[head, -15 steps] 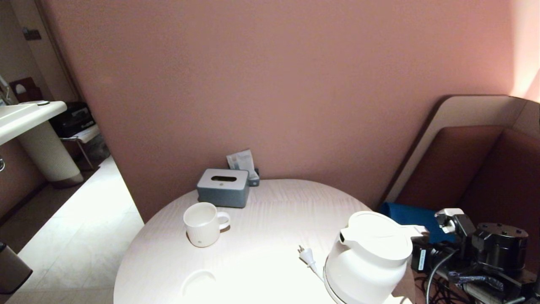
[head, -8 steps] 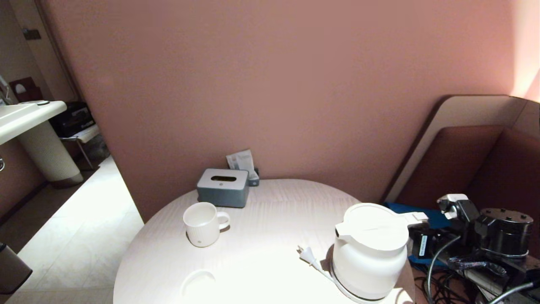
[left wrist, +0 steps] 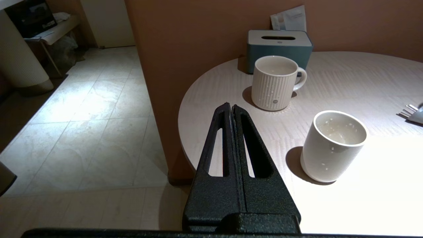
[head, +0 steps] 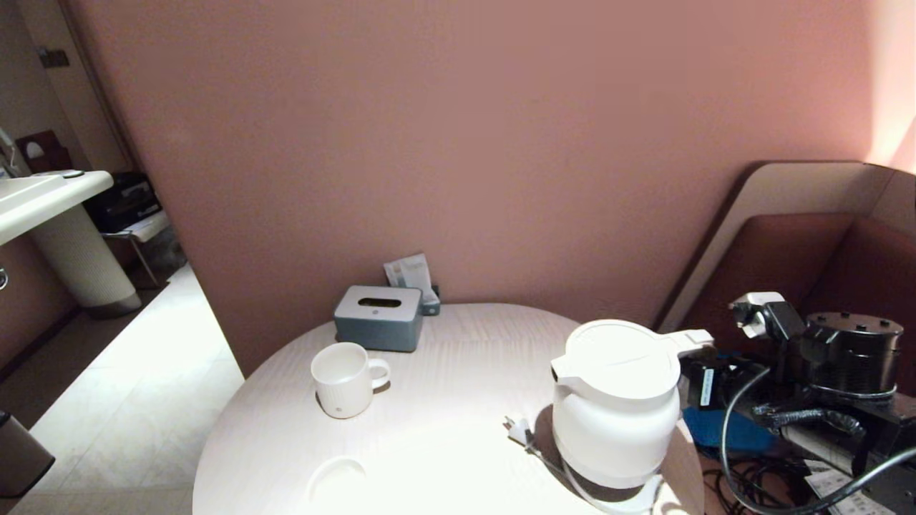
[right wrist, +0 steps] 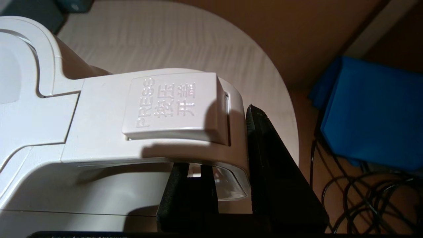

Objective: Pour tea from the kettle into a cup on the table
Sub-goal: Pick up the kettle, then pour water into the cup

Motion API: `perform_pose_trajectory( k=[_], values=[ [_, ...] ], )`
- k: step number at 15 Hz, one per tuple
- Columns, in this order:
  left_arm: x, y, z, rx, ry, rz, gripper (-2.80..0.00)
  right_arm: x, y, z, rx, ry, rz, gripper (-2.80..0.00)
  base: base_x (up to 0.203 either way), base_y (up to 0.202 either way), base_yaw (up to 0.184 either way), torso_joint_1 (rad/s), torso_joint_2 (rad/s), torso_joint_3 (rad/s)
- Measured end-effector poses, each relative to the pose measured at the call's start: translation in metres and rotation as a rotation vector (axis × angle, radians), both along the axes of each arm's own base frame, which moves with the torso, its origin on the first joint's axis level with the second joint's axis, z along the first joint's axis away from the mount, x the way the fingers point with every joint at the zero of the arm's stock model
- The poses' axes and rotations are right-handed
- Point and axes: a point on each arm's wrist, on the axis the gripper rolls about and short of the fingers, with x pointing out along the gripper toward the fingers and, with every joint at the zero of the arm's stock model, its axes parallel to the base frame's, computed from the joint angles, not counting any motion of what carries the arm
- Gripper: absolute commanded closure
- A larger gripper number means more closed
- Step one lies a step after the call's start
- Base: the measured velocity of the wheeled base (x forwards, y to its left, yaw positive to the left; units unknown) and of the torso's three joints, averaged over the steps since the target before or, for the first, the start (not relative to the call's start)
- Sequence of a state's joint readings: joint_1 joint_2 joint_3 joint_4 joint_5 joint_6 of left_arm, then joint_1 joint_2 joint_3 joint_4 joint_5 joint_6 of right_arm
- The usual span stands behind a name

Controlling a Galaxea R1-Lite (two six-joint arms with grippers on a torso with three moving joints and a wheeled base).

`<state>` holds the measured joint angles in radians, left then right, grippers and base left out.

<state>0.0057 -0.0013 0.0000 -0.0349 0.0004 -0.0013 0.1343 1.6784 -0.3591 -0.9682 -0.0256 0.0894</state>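
Head view: kettle (head: 617, 404) seen raised clear of its round base (head: 608, 501), at the right edge of the round table (head: 458, 357), spout turned toward the ribbed mug (head: 347, 379). Lifted by the handle from the kettle's right side by the right gripper (head: 705, 365), the arm in plain view to the right of the kettle. White plug (head: 517, 430) lying just beside the kettle on the mug side. Cup (head: 336, 481) barely made out as a pale ring in the glare, well apart from the kettle, on the near side of the mug. Grey tissue box (head: 378, 317) standing beyond the mug, against the wall.

Left wrist view: left gripper (left wrist: 231, 112) clenched on nothing, fingers pressed together, hanging off the table edge, near the cup (left wrist: 333, 145). Cup upright, mouth open, nearer than the mug (left wrist: 276, 82); tissue box (left wrist: 279, 44) behind the mug.

Right wrist view: right gripper (right wrist: 228, 165) grasping the kettle handle (right wrist: 172, 115) just below the lid-release button marked PRESS, one finger under the loop, the other outside it.

Judged: kettle's handle-to-spout line pointed across the table toward the mug; cup lay away from the spout, nearer the idle left arm, so a carry across toward the cup needed before any tilt.
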Motion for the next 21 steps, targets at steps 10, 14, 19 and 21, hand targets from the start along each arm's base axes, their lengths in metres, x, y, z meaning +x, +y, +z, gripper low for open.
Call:
perform_pose_trajectory(
  k=[10, 14, 19, 21],
  values=[
    [0.000, 0.000, 0.000, 0.000, 0.000, 0.000, 0.00, 0.008, 0.050, 0.065, -0.084, 0.016, -0.001, 0.00, 0.000, 0.000, 0.000, 0.000, 0.00, 0.000],
    [0.000, 0.000, 0.000, 0.000, 0.000, 0.000, 0.00, 0.007, 0.071, 0.077, -0.111, 0.018, 0.022, 0.00, 0.000, 0.000, 0.000, 0.000, 0.00, 0.000],
    [0.000, 0.000, 0.000, 0.000, 0.000, 0.000, 0.00, 0.007, 0.111, 0.088, -0.146, 0.011, 0.073, 0.00, 0.000, 0.000, 0.000, 0.000, 0.00, 0.000],
    [0.000, 0.000, 0.000, 0.000, 0.000, 0.000, 0.00, 0.006, 0.131, 0.086, -0.161, 0.004, 0.095, 0.00, 0.000, 0.000, 0.000, 0.000, 0.00, 0.000]
  ],
)
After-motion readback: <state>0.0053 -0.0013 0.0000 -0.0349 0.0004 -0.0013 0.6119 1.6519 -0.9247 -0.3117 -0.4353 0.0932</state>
